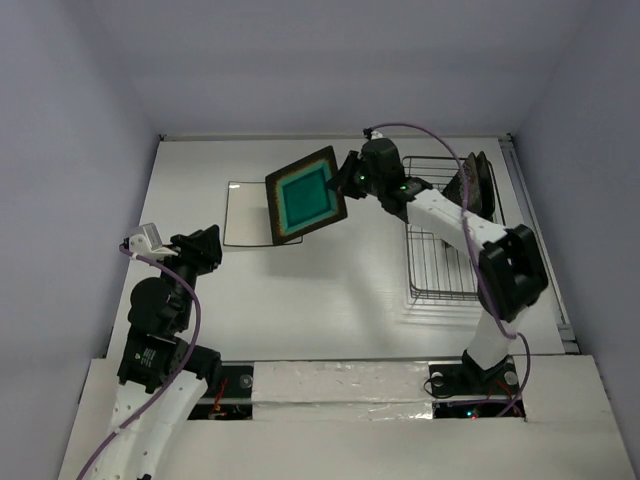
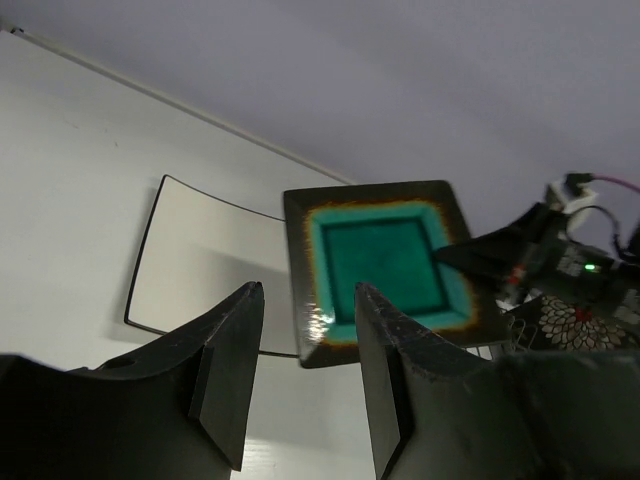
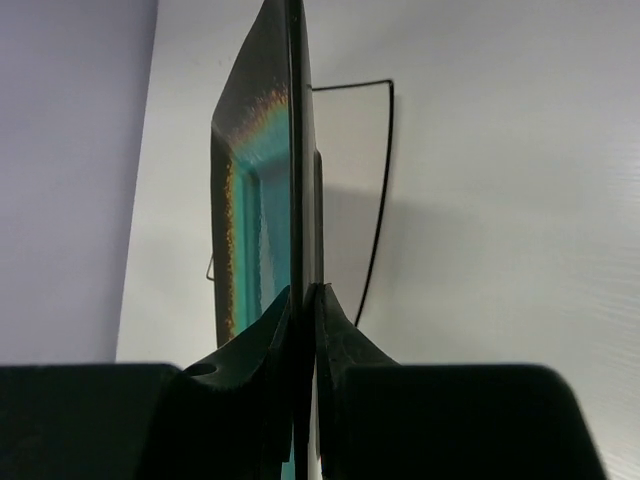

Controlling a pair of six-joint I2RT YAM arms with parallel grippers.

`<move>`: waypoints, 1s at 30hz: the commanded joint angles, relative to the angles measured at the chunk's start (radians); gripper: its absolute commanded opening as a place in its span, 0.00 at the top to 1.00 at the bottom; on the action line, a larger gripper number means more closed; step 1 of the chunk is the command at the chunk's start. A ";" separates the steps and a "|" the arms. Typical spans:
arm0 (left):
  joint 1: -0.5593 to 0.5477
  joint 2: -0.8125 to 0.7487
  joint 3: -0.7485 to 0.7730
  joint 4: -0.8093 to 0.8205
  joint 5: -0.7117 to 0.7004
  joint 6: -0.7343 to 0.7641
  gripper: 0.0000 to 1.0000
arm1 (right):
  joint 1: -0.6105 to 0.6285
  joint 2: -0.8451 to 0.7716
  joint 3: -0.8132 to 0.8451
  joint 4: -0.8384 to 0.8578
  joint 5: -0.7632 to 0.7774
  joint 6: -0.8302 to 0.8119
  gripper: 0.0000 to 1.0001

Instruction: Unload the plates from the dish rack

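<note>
The right gripper (image 3: 303, 300) pinches the right edge of the dark-rimmed plate with the teal centre (image 1: 305, 195), its fingers pressed onto the rim. The plate hangs tilted in the air above the table (image 1: 320, 300), left of the dish rack (image 1: 440, 265). It covers the right side of the white square plate (image 1: 245, 215), which lies flat on the table. In the rack's far end a black flowered plate (image 1: 470, 180) stands on edge, only its lower part hidden behind the right arm. The left gripper (image 2: 308, 300) hovers over the table's left side, fingers spread, holding nothing.
</note>
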 commanded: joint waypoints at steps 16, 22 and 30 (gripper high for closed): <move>-0.007 -0.004 -0.006 0.048 0.004 0.000 0.61 | 0.119 0.461 0.350 0.515 0.039 0.443 1.00; -0.007 -0.002 -0.006 0.050 0.004 0.000 0.61 | 0.128 0.520 0.367 0.486 0.058 0.452 1.00; -0.007 -0.004 -0.009 0.053 0.004 -0.002 0.61 | 0.128 0.543 0.385 0.367 0.035 0.415 0.54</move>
